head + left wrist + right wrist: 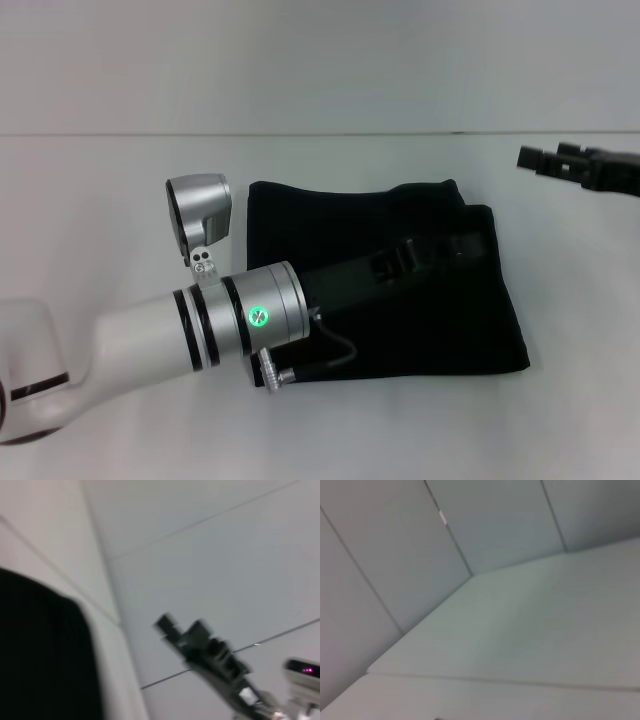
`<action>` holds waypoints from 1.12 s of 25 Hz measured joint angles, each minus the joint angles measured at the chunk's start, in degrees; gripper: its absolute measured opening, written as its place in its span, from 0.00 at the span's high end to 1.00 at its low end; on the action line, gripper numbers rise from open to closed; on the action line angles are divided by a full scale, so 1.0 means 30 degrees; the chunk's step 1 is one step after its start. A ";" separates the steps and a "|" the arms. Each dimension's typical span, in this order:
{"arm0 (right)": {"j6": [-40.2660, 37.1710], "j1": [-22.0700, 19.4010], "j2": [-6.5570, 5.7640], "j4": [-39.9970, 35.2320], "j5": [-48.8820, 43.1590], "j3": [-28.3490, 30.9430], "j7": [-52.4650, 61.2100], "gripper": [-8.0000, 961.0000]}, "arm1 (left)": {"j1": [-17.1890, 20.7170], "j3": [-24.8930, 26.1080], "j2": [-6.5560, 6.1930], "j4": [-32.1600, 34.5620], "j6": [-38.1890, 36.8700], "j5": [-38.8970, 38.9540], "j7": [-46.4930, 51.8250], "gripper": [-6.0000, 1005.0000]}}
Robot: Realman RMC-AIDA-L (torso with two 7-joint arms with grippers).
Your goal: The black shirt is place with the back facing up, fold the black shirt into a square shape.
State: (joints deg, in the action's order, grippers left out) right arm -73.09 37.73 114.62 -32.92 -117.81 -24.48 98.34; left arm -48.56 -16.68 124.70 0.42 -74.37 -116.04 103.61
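The black shirt (400, 310) lies folded nearly square on the bench (100, 200). The left claw (465, 243) reaches across it, seemingly to flatten; whether spread, I cannot tell. The right claw (545, 160), also unreadable, hangs clear beside

White table (120, 190), pale wall (320, 60)

Head overhead; wrists low, wallward

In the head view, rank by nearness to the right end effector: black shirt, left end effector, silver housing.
From the right end effector:
1. black shirt, right edge.
2. left end effector, over the shirt.
3. silver housing, shirt's left side.
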 joint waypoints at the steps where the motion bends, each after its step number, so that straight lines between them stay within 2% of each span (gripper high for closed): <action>1: -0.0304 -0.0014 -0.0078 0.0009 -0.0314 -0.0013 0.0465 0.04 | 0.0053 0.0072 -0.0009 -0.0041 -0.0400 -0.0025 -0.0165 0.92; 2: -0.0605 0.0001 -0.0190 0.0009 -0.0712 -0.0017 0.1085 0.04 | 0.0059 0.0033 -0.0037 -0.0052 -0.1040 -0.0149 -0.0232 0.91; 7: -0.1871 0.0176 -0.0754 0.0042 -0.2369 -0.0898 0.4365 0.04 | 0.0020 -0.1245 -0.0143 0.0954 -0.5034 -0.0860 -0.0278 0.72; 14: -0.1410 0.0390 -0.0965 0.0420 -0.2861 -0.3310 0.7823 0.04 | 0.1618 -0.2411 -0.0219 0.3656 -0.5867 -0.0928 -0.0682 0.48; 19: 0.0515 0.1300 -0.0892 0.2356 -0.3134 -0.4432 0.8404 0.04 | 0.2501 -0.3719 -0.0274 0.5662 -0.5884 -0.0929 -0.1480 0.33; 26: 0.2586 0.2322 -0.0159 0.3694 -0.3193 -0.5162 0.8498 0.04 | 0.2924 -0.4703 -0.0493 0.6676 -0.5820 -0.0925 -0.1589 0.07; 28: 0.3057 0.2456 -0.0026 0.3991 -0.3197 -0.5177 0.8510 0.06 | 0.2930 -0.4887 -0.0590 0.6702 -0.5708 -0.0923 -0.1591 0.07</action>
State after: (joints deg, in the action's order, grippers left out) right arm -63.92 45.10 114.54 -20.94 -127.40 -40.02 123.88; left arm -39.77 -31.34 122.93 20.52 -91.49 -118.81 98.83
